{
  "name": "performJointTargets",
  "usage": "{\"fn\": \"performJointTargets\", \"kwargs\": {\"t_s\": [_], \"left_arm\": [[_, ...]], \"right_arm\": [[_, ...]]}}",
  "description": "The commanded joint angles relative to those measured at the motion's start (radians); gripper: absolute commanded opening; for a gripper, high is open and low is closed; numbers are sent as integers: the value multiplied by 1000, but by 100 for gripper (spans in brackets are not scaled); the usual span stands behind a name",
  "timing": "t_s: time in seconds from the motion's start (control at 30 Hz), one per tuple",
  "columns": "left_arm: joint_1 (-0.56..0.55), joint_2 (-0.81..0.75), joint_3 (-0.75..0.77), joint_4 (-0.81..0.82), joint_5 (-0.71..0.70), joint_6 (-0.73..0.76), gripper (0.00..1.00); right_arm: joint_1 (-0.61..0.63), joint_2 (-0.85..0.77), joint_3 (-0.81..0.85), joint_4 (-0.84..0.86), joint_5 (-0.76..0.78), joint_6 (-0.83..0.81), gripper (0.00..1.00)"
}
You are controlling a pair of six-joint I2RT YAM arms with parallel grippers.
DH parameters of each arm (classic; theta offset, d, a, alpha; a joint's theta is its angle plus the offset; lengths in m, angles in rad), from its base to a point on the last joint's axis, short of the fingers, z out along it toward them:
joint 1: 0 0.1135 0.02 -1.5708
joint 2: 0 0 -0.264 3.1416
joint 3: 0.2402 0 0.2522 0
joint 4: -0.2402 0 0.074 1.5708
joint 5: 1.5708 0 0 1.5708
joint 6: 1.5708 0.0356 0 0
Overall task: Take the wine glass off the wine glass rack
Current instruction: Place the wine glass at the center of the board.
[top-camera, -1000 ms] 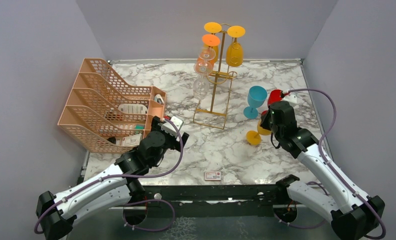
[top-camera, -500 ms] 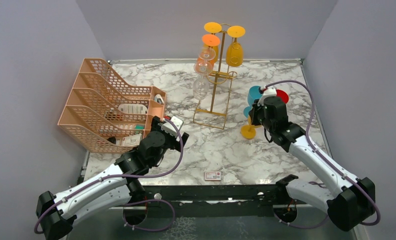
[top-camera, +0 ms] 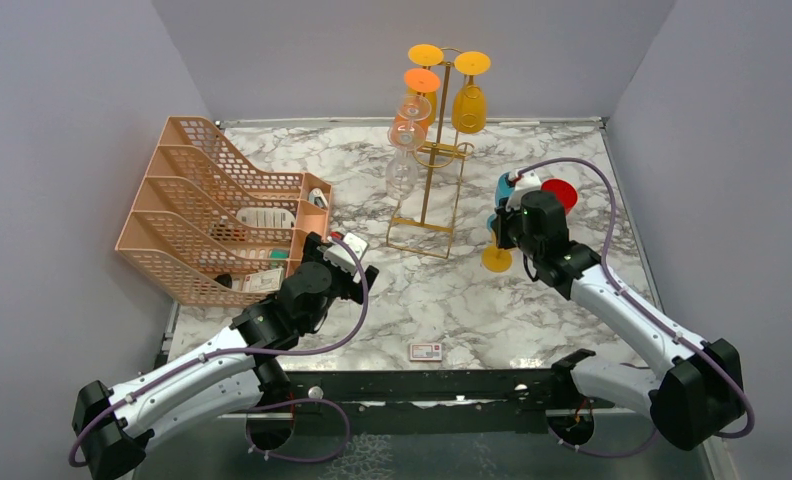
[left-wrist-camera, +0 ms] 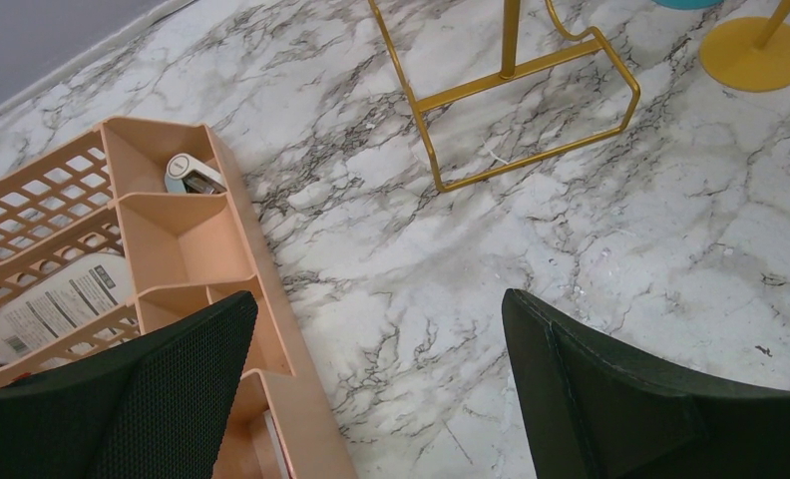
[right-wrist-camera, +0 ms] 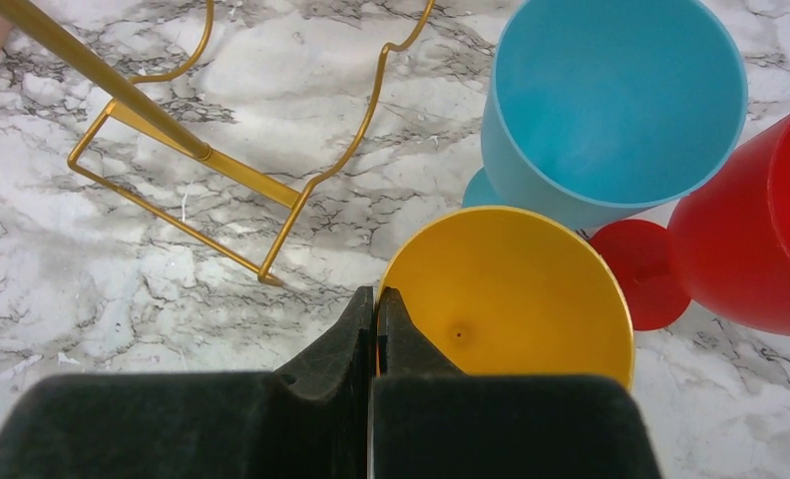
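Observation:
The gold wire wine glass rack [top-camera: 424,190] stands at the back middle, its base frame [right-wrist-camera: 182,150] on the marble. Two yellow glasses [top-camera: 469,103], an orange glass [top-camera: 413,105] and clear glasses [top-camera: 402,172] hang upside down from its hooks. My right gripper [right-wrist-camera: 375,294] is shut on the rim of a separate yellow wine glass [right-wrist-camera: 516,299], one finger inside the bowl and one outside. That glass is upright right of the rack, its foot [top-camera: 496,259] at the marble. My left gripper [left-wrist-camera: 376,299] hangs open over bare marble beside the organiser.
A blue glass [right-wrist-camera: 610,110] and a red glass [right-wrist-camera: 760,249] stand close behind the held yellow one. The peach mesh organiser [top-camera: 212,215] fills the left side, holding small items. A small card [top-camera: 425,350] lies near the front edge. Grey walls enclose the table.
My right arm has swung left and away with the yellow glass, bringing it from a tilt to upright next to the blue glass. The left arm has not moved.

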Motion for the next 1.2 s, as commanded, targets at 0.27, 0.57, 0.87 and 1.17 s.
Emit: {"fn": "performJointTargets", "kwargs": {"t_s": [0.27,0.57,0.87,1.17], "left_arm": [[1,1,19,-9,-24,13,99],[1,-1,18,-10,-23,16,99],[1,-1,19,-12,-23,17,99],[0,2,18,-14,-24,19,99]], "right_arm": [[3,28,-17,28,34,27,3],[3,39,-20,22,72,51,5],[3,61,-13,46,88,75,6],[3,75,8,26,133,114,12]]}}
